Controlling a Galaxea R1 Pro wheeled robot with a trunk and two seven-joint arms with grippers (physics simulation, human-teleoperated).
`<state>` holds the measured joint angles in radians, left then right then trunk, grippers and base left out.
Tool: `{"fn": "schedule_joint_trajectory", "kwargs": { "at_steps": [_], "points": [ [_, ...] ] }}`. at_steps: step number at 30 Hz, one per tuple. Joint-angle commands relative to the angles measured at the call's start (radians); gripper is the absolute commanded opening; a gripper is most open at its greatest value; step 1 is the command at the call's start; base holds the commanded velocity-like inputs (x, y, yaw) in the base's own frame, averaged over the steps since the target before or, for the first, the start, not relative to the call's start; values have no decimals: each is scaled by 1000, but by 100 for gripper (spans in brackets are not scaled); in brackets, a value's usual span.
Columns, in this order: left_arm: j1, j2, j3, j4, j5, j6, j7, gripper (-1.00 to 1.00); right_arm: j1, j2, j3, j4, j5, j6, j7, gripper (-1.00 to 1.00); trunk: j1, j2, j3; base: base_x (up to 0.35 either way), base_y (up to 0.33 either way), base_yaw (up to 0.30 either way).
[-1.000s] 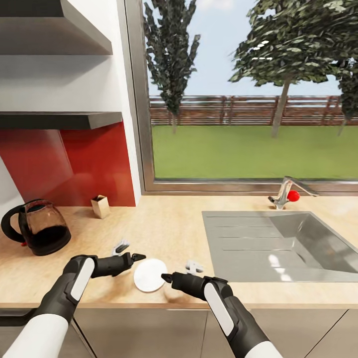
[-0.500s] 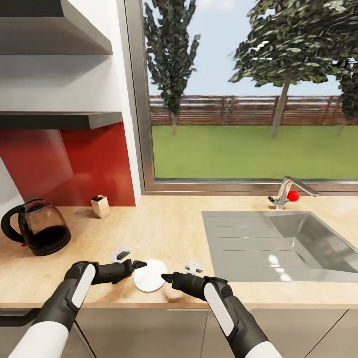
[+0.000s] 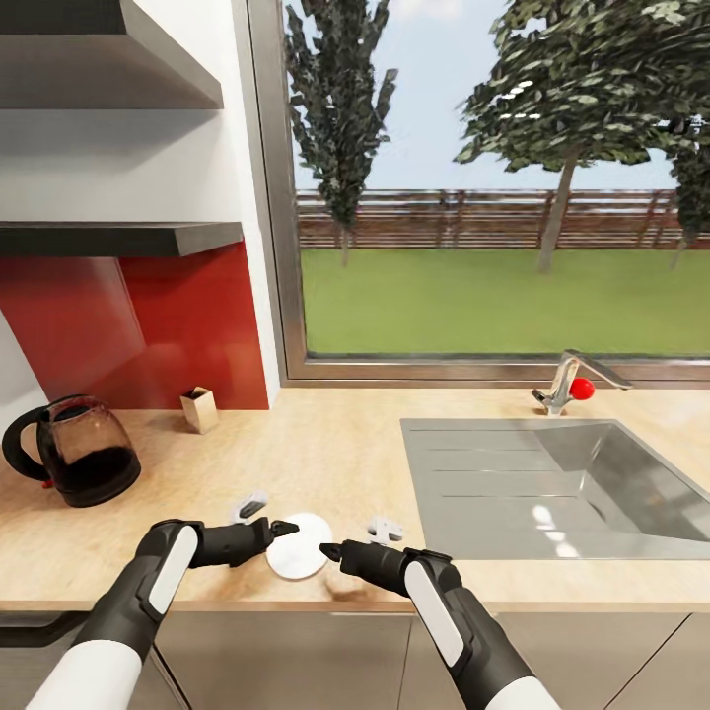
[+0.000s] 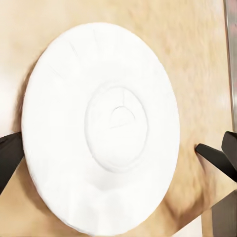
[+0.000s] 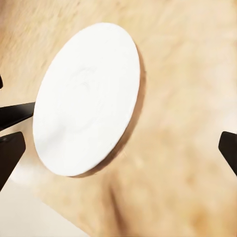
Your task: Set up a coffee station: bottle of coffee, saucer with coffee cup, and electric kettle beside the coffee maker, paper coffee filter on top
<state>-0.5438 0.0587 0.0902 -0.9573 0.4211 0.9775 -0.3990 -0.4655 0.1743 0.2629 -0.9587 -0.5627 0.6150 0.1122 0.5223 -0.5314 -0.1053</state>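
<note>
Now flanking the saucer [image 3: 300, 545]: left gripper [image 3: 283, 530] at nine o'clock, right gripper [image 3: 329, 550] at three, both spread apart.

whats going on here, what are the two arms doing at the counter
Both arms reach toward a white saucer lying flat near the front edge of the wooden countertop. The left gripper is at the saucer's left rim and the right gripper at its right rim, both with jaws open; neither has grasped it. A glass electric kettle stands far left, and the sink lies to the right.
</note>
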Motion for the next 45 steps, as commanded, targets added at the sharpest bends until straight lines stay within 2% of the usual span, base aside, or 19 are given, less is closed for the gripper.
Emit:
{"fn": "schedule_joint_trajectory", "kwargs": {
  "at_steps": [1, 14, 18, 22, 29, 36, 45],
  "points": [
    [-1, -2, 2, 0, -8, 6, -6, 100, -1, 0, -1, 0, 4, 6, 0, 100, 1, -2, -2, 0, 0, 0],
    [-1, -22, 2, 0, -6, 7, -6, 100, 0, 0, -1, 1, 4, 6, 1, 100, 1, -2, -2, 0, 0, 0],
    [-1, -37, 2, 0, -6, 7, -6, 100, 1, 0, -1, 1, 4, 6, 1, 100, 1, -2, -2, 0, 0, 0],
    [-1, -65, 0, 0, -8, 7, -6, 100, 1, 0, -2, 2, 7, 6, -2, 100, 1, -2, -2, 0, 0, 0],
    [-1, -74, 1, 0, -8, 7, -6, 100, 0, 0, -2, 84, 5, 6, -5, 100, 1, -2, -2, 0, 0, 0],
    [-1, -77, 1, 0, -8, 7, -6, 100, 0, 0, -3, 91, 4, 6, -5, 100, 1, -2, -2, 0, 0, 0],
    [-2, -103, -1, 0, -8, 7, -6, 100, 0, 0, -5, 91, 4, 6, -5, 100, 1, -2, -2, 0, 0, 0]
  ]
}}
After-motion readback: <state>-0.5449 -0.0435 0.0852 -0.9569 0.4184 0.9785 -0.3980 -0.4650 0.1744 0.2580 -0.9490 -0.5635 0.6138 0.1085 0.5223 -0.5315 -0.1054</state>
